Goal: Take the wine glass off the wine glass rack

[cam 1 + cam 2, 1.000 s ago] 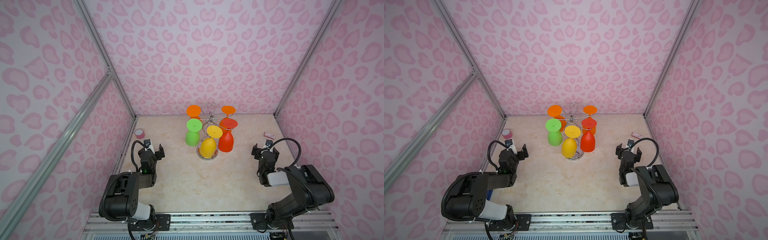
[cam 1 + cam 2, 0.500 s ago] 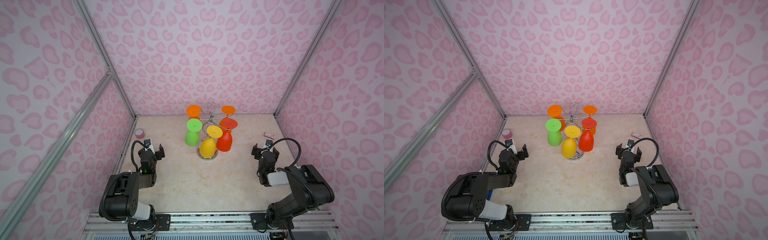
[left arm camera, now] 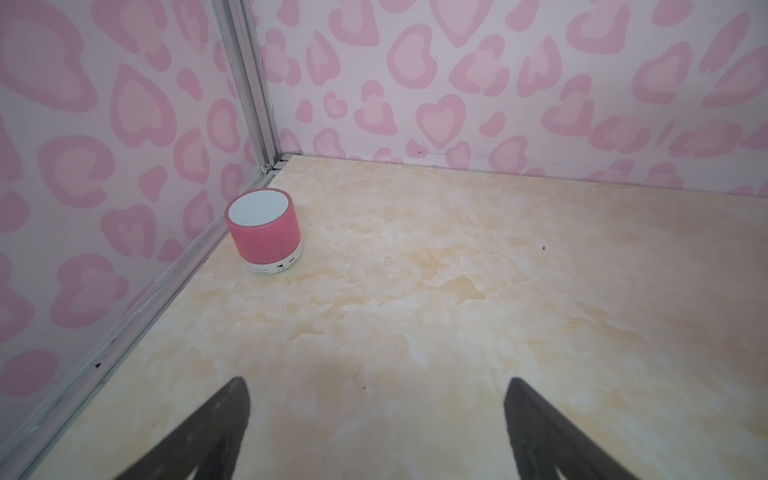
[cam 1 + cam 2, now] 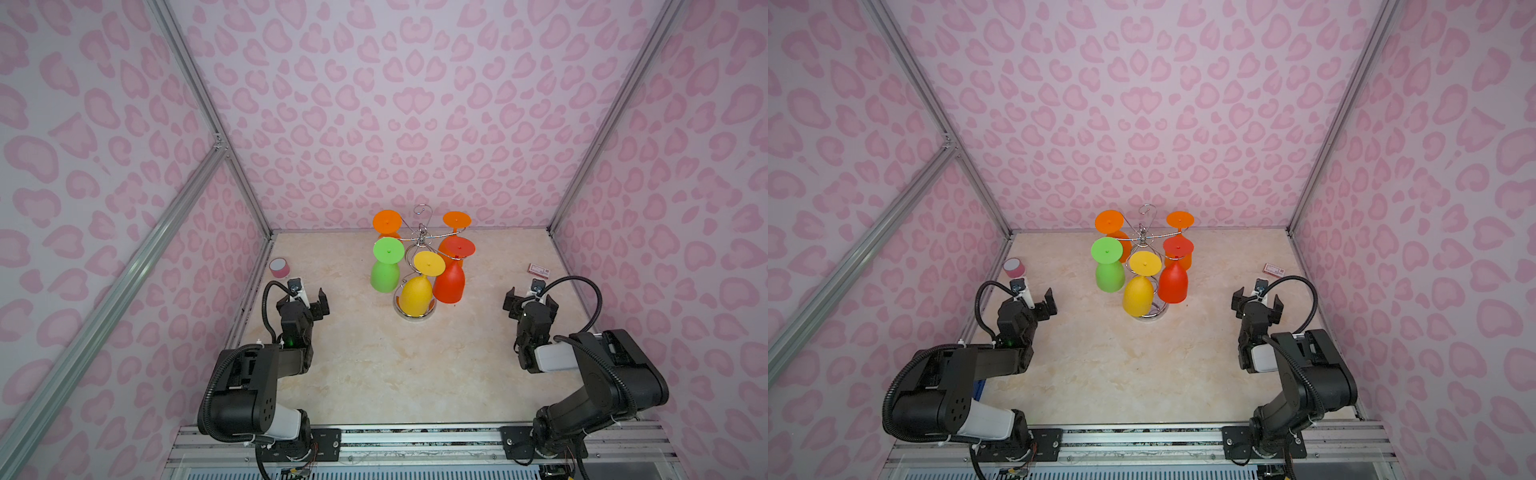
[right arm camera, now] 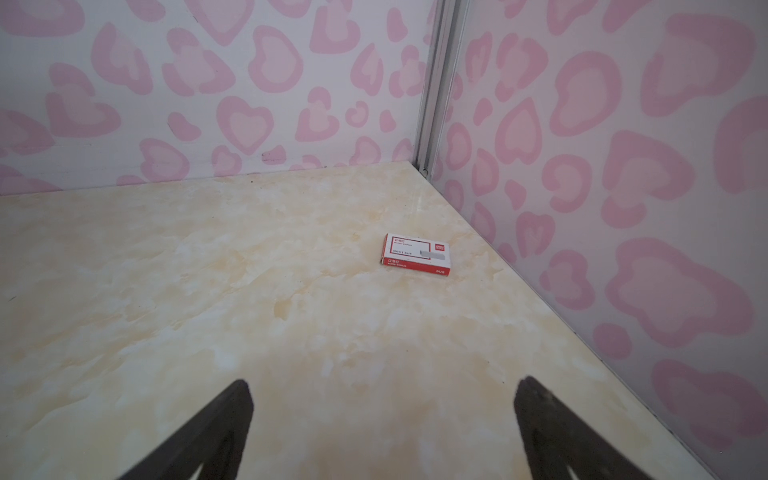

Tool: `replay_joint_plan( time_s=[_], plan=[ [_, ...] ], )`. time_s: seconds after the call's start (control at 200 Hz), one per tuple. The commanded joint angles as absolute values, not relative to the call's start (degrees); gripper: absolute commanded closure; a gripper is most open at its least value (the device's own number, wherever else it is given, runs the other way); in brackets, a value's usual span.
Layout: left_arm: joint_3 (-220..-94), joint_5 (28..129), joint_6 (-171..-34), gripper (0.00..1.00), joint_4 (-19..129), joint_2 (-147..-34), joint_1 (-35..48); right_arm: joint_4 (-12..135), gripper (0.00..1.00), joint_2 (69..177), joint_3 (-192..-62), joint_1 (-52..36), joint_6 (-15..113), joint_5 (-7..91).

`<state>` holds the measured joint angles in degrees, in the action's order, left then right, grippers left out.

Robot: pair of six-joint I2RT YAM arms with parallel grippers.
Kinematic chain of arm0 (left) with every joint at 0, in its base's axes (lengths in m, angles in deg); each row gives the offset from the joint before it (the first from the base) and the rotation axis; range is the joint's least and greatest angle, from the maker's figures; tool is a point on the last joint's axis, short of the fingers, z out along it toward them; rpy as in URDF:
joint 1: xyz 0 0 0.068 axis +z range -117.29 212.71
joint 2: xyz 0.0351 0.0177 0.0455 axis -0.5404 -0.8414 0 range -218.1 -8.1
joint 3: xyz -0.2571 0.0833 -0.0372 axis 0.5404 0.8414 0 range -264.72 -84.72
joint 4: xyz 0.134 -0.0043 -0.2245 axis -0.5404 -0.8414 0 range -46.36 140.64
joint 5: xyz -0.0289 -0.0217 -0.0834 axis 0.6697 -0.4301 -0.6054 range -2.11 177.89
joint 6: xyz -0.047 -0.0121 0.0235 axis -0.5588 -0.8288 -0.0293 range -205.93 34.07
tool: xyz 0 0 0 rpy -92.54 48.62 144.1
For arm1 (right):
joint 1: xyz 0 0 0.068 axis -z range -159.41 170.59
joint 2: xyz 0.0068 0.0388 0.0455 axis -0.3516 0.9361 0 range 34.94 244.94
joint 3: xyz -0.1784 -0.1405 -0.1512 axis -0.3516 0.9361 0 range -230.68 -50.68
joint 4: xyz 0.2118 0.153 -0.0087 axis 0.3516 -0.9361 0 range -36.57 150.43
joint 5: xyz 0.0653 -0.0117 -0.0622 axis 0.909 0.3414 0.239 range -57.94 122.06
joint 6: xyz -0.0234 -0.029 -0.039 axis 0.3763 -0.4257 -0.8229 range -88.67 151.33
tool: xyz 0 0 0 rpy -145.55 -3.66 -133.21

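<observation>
Left hand [image 4: 311, 296] and right hand [image 4: 530, 300] both stand wide open and empty. They sit low over the tabletop [image 4: 374, 365], one well to the left of the wine glass rack [image 4: 422, 237] and the other well to its right, neither near a glass. The glasses hang bowl-down from the rack's hooks. The green glass [image 4: 384, 276], yellow glass [image 4: 415, 295] and red glass [image 4: 449, 282] are on its near side, and the orange glasses [image 4: 386, 222] are behind.

I'd take the red glass with my right hand, since it hangs on that side of the rack. I'd come in level and close on the bowl, then lift just enough for the foot to clear the wire and draw it outward along the hook. The yellow glass hangs just beside it, so I'd keep my inner finger clear of that one. I'd pull gently too, because the rack looks light enough to tip.
</observation>
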<state>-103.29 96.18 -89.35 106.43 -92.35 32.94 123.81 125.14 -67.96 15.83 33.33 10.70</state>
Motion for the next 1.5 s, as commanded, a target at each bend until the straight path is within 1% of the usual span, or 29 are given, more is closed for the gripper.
replay_joint_plan(
  time_s=[0.0, 0.055, 0.095, 0.24, 0.315, 0.505, 0.585, 0.69, 0.735, 0.795, 0.895, 1.02, 1.115, 1.215, 1.365, 1.495],
  plan=[
    [-103.54, 96.90, -89.45, 0.03, 107.05, -92.14, 32.90, 122.53, 0.03, 124.18, -68.40, 15.75, 33.75, 9.03],
    [-104.40, 99.29, -90.43, 0.03, 104.72, -90.58, 32.89, 119.16, 0.03, 121.81, -68.97, 16.09, 33.97, 10.42],
    [-105.25, 100.02, -90.59, 0.03, 101.48, -88.44, 32.96, 116.55, 0.03, 120.00, -69.59, 15.77, 33.76, 9.13],
    [-108.25, 100.68, -90.35, 0.03, 91.64, -81.69, 32.50, 104.37, 0.05, 111.83, -72.46, 15.48, 34.99, 8.33],
    [-109.32, 100.57, -91.79, 0.03, 89.36, -77.28, 32.36, 99.21, 0.05, 107.41, -73.84, 15.66, 38.27, 10.44],
    [-115.23, 98.16, -98.54, 0.01, 79.46, -68.17, 32.10, 79.45, 0.07, 98.36, -83.51, 16.41, 50.37, 23.17],
    [-118.41, 96.88, -102.45, 0.01, 74.75, -66.11, 32.09, 75.17, 0.09, 95.87, -87.41, 16.97, 56.12, 28.74],
    [-122.38, 91.84, -105.71, 0.00, 69.13, -64.85, 32.13, 71.84, 0.11, 94.62, -92.12, 18.63, 66.15, 36.68],
    [-123.55, 89.46, -107.31, 0.00, 67.42, -64.41, 32.09, 70.60, 0.12, 95.07, -94.25, 19.78, 70.97, 40.41],
    [-124.58, 86.30, -109.07, 0.00, 65.68, -63.56, 32.09, 70.16, 0.12, 96.55, -96.99, 21.66, 76.32, 48.28],
    [-124.40, 81.62, -111.63, 0.00, 65.40, -61.38, 32.10, 73.79, 0.12, 100.07, -100.12, 23.68, 84.05, 59.05],
    [-124.12, 76.47, -114.14, 0.00, 65.01, -58.48, 32.09, 78.90, 0.11, 105.76, -104.80, 23.79, 89.69, 66.88],
    [-124.09, 74.46, -114.76, 0.00, 64.38, -56.86, 32.03, 83.60, 0.11, 111.58, -109.17, 23.14, 93.68, 71.81],
    [-124.14, 74.18, -114.25, 0.00, 63.50, -55.66, 32.09, 87.81, 0.12, 116.85, -112.97, 21.17, 97.40, 74.31],
    [-124.27, 74.24, -114.05, 0.00, 63.10, -55.47, 32.02, 84.30, 0.15, 121.72, -118.66, 17.08, 94.93, 73.66],
    [-124.69, 73.80, -114.19, 0.00, 62.98, -56.42, 32.01, 85.61, 0.18, 124.22, -120.09, 15.06, 95.77, 73.46]
  ],
)
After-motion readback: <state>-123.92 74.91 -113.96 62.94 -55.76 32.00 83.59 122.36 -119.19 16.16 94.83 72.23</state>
